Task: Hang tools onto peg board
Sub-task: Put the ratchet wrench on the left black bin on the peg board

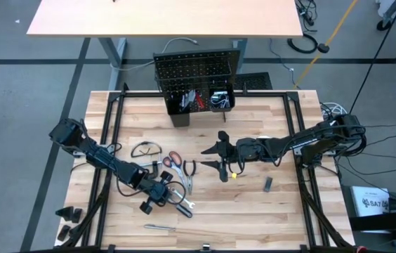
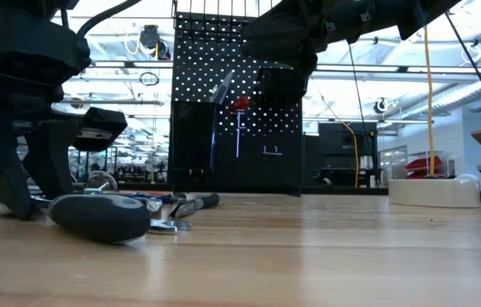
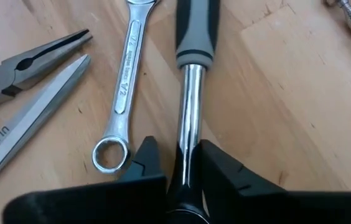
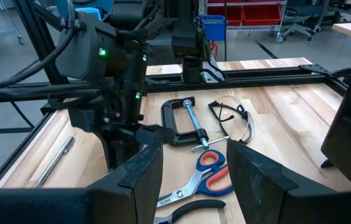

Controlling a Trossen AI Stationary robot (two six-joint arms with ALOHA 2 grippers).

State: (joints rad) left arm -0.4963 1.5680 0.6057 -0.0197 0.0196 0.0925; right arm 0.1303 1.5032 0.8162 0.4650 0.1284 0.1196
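Note:
The peg board (image 1: 194, 70) stands upright at the table's far edge with small bins (image 1: 199, 102) at its foot. A red-handled tool (image 2: 240, 106) shows against the board. My left gripper (image 1: 159, 190) is low at the near left, shut on a ratchet wrench (image 3: 191, 37) with a chrome shaft and a black-and-grey handle. A combination wrench (image 3: 122, 81), pliers (image 3: 26, 62) and scissors (image 3: 32, 115) lie beside it. My right gripper (image 1: 219, 158) hangs open and empty above the table's middle. Its wrist view shows the C-clamp (image 4: 185, 121) and safety glasses (image 4: 233, 118). My left gripper pinches the ratchet wrench's chrome shaft (image 3: 187, 134) between its two fingers, below the handle. The fingers come from above and stand on either side of the shaft. The handle (image 2: 100, 215) rests on the table. The wrench's head end is hidden under the gripper.
A thin metal rod (image 1: 159, 227) lies near the front edge, and a small dark piece (image 1: 268, 184) lies at the right. A black frame rail (image 1: 107, 154) runs along the table's sides. Bare wood lies between the tools and the board.

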